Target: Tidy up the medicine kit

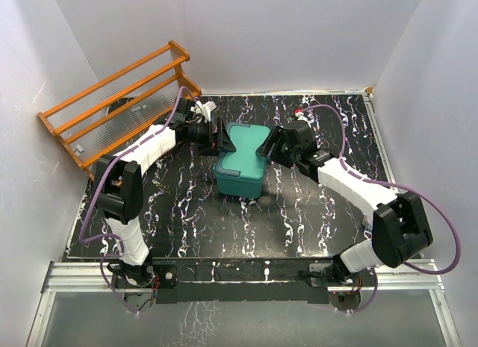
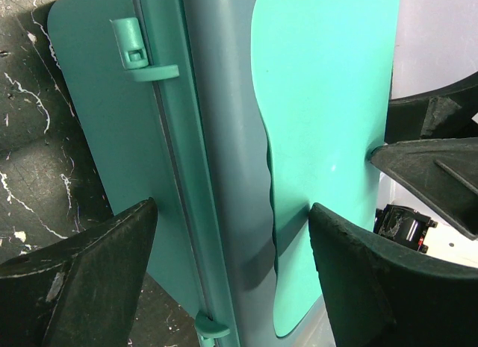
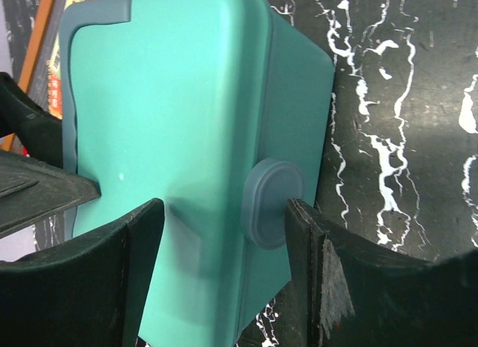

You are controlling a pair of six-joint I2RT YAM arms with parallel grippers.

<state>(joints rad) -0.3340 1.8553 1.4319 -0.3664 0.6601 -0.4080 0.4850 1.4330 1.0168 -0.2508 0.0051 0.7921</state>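
The teal medicine kit (image 1: 240, 166) stands closed in the middle of the black marbled table. My left gripper (image 1: 222, 138) straddles its left, hinged edge. In the left wrist view (image 2: 231, 213) one finger lies against the back wall and the other presses on the lid (image 2: 328, 101), with a hinge clip (image 2: 138, 56) above. My right gripper (image 1: 266, 147) straddles the kit's right edge. In the right wrist view (image 3: 224, 213) one finger rests on the lid (image 3: 164, 101) and the other touches the grey oval latch (image 3: 272, 201). No bottles show.
An orange wooden rack (image 1: 112, 101) with clear ribbed shelves leans at the back left. White walls close in the table on three sides. The table's metal front rail (image 1: 246, 276) runs by the arm bases.
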